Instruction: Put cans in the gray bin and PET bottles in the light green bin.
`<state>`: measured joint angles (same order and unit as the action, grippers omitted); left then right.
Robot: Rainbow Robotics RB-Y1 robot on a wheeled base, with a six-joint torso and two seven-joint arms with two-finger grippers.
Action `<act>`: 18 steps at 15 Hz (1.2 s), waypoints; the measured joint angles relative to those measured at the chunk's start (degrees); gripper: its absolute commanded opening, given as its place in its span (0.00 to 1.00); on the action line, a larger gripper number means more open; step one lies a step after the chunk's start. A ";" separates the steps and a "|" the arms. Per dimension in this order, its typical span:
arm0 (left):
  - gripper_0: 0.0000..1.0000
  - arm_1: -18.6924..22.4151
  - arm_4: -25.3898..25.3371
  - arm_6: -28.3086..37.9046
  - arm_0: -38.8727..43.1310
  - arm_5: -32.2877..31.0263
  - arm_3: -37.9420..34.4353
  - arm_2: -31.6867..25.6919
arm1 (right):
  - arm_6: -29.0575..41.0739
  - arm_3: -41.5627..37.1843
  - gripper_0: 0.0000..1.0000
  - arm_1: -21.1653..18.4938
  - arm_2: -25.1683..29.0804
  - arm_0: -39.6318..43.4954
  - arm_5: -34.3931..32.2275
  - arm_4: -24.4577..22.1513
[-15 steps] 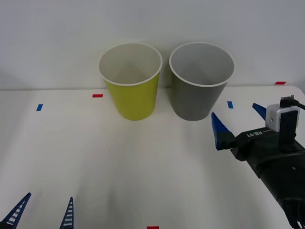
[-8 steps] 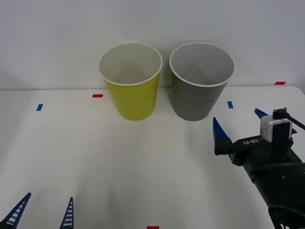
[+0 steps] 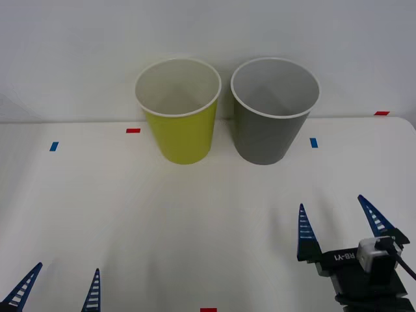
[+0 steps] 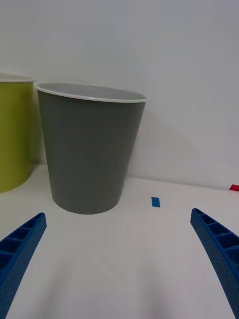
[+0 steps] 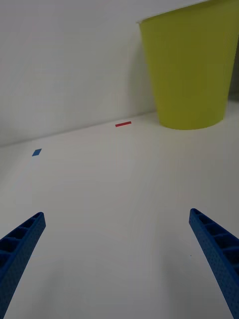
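Front camera looks down from above; both low wrist cameras share the light green bin point(image 4: 12, 139)

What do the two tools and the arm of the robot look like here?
The right tool has two blue, ribbed, pointed fingers on a black wrist marked "RB-Y1" in white. A small white box with a black cable sits on it. The left tool has the same blue ribbed fingers.

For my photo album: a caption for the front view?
Two open grippers, left and right, face a light green bin and gray bin.
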<state>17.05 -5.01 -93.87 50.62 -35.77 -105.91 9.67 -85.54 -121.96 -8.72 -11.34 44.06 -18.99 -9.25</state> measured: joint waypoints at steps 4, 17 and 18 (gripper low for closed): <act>1.00 0.00 0.00 0.00 0.00 0.00 -0.01 0.00 | 0.62 7.49 1.00 1.23 1.59 5.68 -12.95 -1.13; 1.00 0.00 0.00 0.00 0.00 0.00 0.00 0.00 | 1.41 13.67 1.00 0.45 2.19 13.17 -21.96 1.80; 1.00 0.00 0.00 0.00 0.00 0.00 0.00 0.00 | 1.42 13.72 1.00 0.45 2.25 13.17 -21.97 1.83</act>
<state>17.05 -5.01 -93.87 50.62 -35.77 -105.91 9.67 -84.13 -108.23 -8.27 -9.09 57.23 -40.96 -7.42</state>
